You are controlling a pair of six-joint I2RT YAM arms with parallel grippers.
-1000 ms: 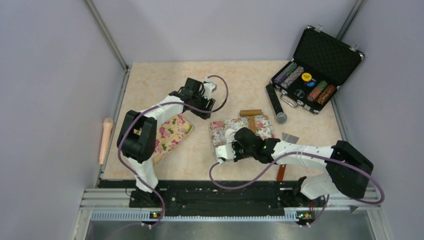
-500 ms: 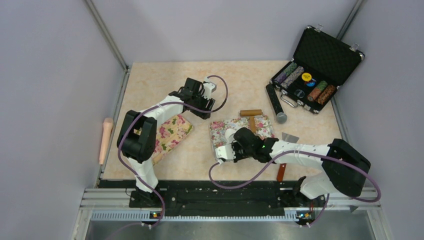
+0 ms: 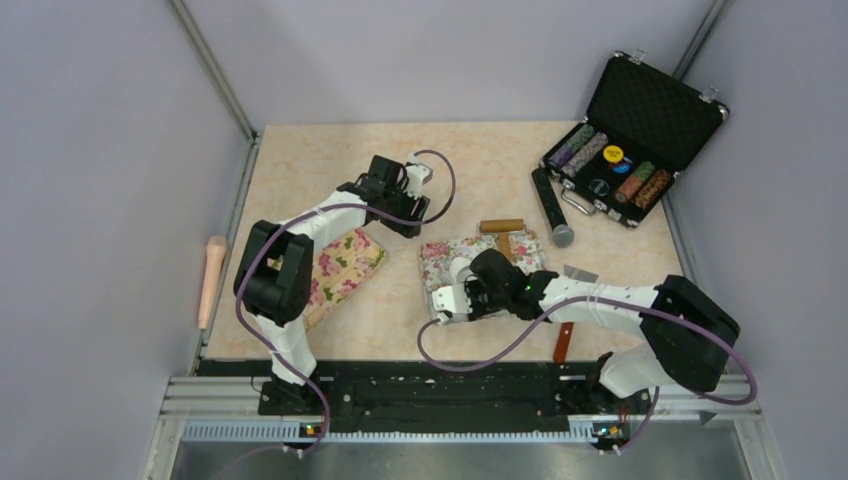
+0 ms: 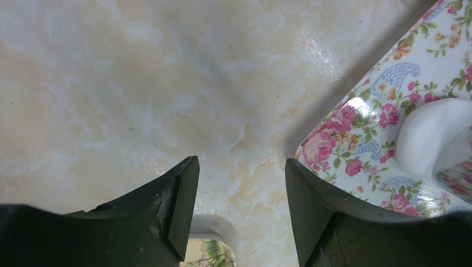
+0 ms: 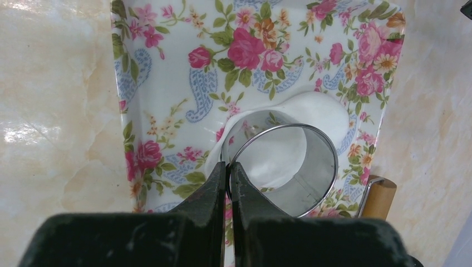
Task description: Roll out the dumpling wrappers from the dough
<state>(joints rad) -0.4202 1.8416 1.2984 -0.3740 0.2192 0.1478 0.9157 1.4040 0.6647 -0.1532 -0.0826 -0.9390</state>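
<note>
A flat white piece of dough lies on the floral tray. I cannot tell whether it is a cut dumpling wrapper. A metal ring cutter stands on this dough. My right gripper is shut on the ring's near wall, one finger inside and one outside. In the top view the right gripper is over the tray's middle. My left gripper hangs open over bare table beside the tray's corner, with nothing between its fingers. The dough shows at that view's right edge.
A second floral tray lies left of the first. A wooden-handled roller rests at the tray's far edge. A black cylinder and an open chip case sit at the back right. A scraper lies near the front, and a wooden pin lies outside the left rail.
My right gripper has hardly moved, with the ring in its grip. The left arm has not moved.
</note>
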